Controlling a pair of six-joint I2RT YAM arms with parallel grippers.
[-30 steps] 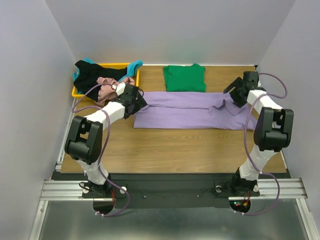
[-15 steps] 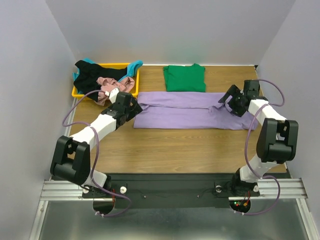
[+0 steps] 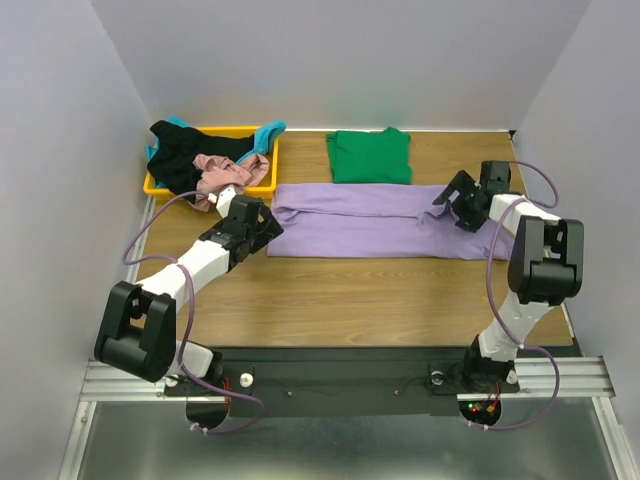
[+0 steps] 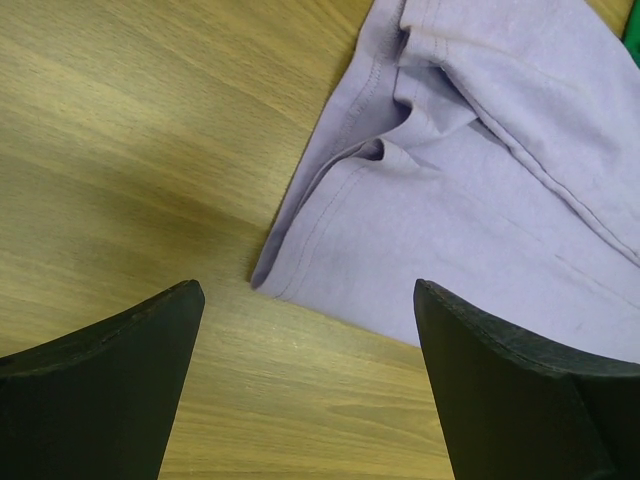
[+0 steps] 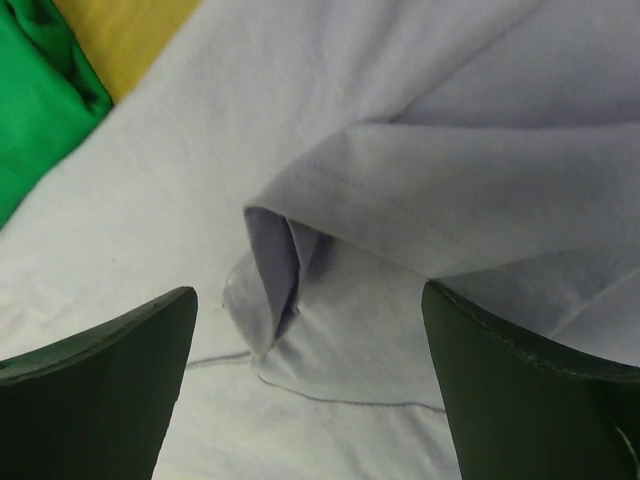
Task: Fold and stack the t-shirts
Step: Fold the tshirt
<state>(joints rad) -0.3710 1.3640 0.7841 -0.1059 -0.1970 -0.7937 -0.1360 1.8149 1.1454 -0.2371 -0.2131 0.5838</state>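
Observation:
The lavender purple t-shirt (image 3: 360, 225) lies flat across the middle of the table, partly folded lengthwise. My left gripper (image 3: 264, 230) is open at the shirt's near left corner; in the left wrist view the gripper (image 4: 305, 290) hovers over bare wood just short of the purple hem (image 4: 500, 200). My right gripper (image 3: 448, 206) is open over the shirt's right end, and in the right wrist view the gripper (image 5: 308, 292) has a folded purple sleeve flap (image 5: 400, 120) between its fingers, not gripped. The green t-shirt (image 3: 370, 157) lies folded behind.
A yellow tray (image 3: 235, 129) at the back left holds the black (image 3: 180, 150), dusty pink (image 3: 220, 170) and teal (image 3: 268, 130) t-shirts in a heap. Bare wooden table (image 3: 350, 300) stretches in front of the purple shirt. Grey walls close in on both sides.
The left gripper slid back toward me, off the shirt's left edge to its near corner. The right gripper opened wider and moved in over the shirt's right end.

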